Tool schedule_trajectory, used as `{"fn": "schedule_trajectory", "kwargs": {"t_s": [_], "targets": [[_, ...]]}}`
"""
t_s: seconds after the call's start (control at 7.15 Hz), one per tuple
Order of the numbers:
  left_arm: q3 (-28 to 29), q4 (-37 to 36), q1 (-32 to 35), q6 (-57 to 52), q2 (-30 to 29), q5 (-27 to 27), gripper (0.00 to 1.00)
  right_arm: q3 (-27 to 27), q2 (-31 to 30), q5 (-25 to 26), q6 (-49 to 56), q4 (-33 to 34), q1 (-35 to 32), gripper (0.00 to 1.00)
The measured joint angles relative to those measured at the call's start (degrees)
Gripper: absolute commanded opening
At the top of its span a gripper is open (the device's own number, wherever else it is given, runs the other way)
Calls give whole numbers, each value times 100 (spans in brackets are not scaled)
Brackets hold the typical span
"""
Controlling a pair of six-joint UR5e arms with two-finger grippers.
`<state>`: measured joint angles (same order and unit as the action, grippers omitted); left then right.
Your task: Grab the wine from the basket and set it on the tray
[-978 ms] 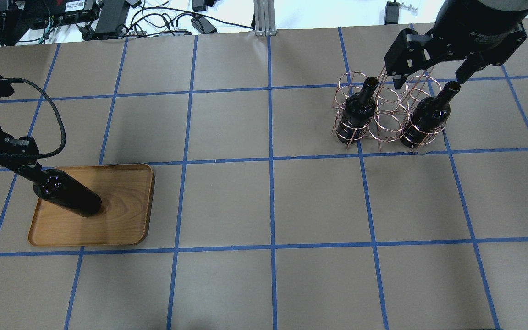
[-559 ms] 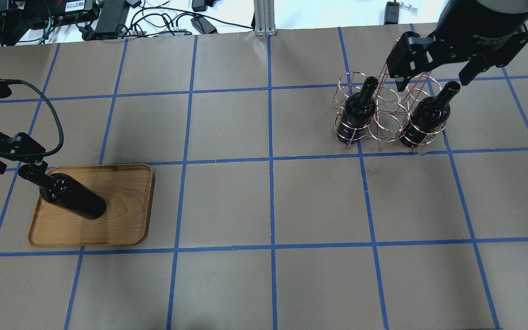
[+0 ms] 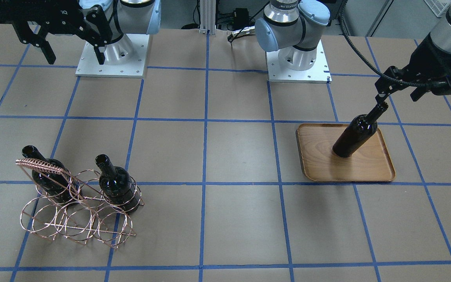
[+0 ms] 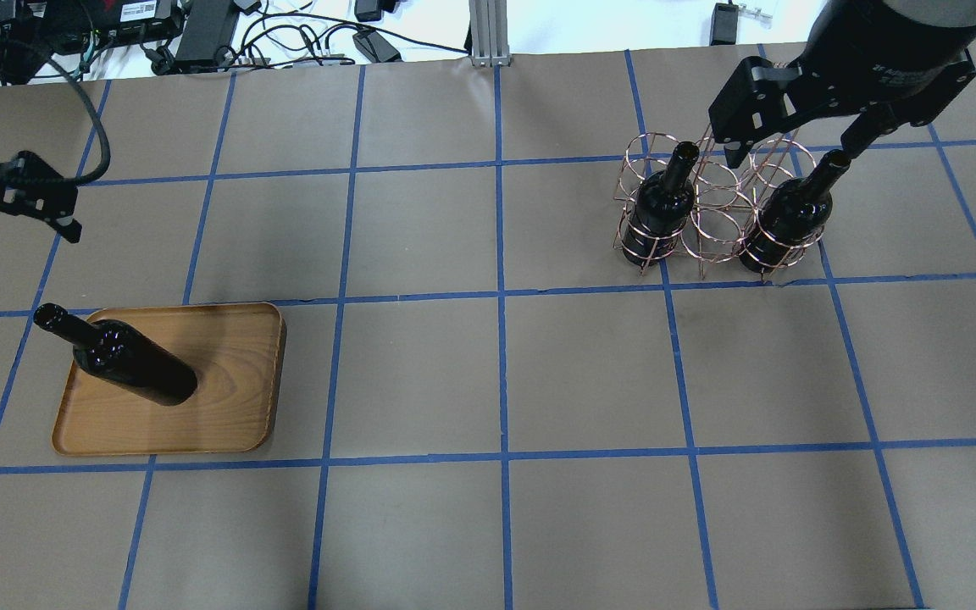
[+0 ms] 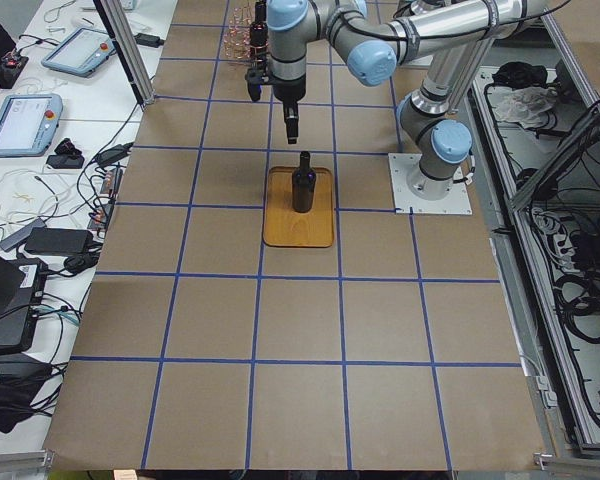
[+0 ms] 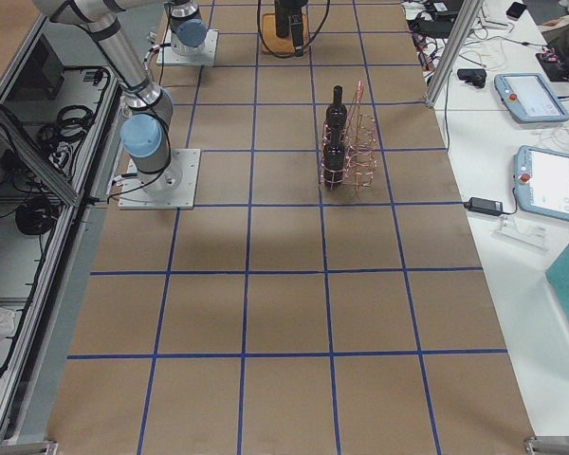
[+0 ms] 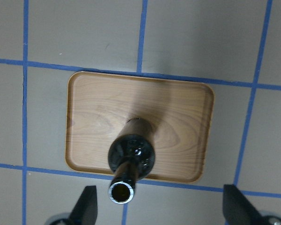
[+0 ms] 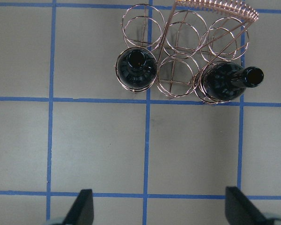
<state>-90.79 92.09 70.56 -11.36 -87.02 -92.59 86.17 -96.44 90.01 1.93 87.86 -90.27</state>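
One wine bottle (image 4: 136,368) stands upright on the wooden tray (image 4: 225,398), near its middle; it also shows in the front view (image 3: 356,133) and the left wrist view (image 7: 131,152). My left gripper (image 4: 18,224) is open and empty, hanging above the bottle's neck without touching it. The copper wire basket (image 4: 712,224) holds two more bottles, one (image 4: 662,203) at its left end and one (image 4: 789,220) at its right end. My right gripper (image 4: 793,144) is open and empty, high above the basket (image 8: 182,47).
The basket's middle front ring (image 8: 178,70) and its back row are empty. Cables and electronics (image 4: 200,34) line the far table edge beside a metal post (image 4: 484,34). The two arm bases (image 3: 112,58) (image 3: 298,62) stand at the robot's side.
My left gripper opened, let go of the bottle's neck and rose away from it. The bottle stays upright on the tray. The right gripper hardly moved.
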Motion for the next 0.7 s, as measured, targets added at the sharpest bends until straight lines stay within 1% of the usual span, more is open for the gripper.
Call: {"fn": "schedule_trajectory", "kwargs": {"t_s": [0.14,0.28,0.42,0.56,0.7], "targets": [[303,96,471,680,-181,-5,92,-288,243,-27,11,-104,-7,100],[494,116,974,1355,-350,-8,92,-758,587,-36,16,-410,-28,100],[576,113,1366,1879,-454,2,99,-1006,795,-39,20,-651,-49,100],[586,106,1613,2112,-507,20,100,-1012,840,-47,18,-756,-60,100],[576,94,1754,2162,-534,37,100,-905,819,-53,8,-797,-63,100]]}}
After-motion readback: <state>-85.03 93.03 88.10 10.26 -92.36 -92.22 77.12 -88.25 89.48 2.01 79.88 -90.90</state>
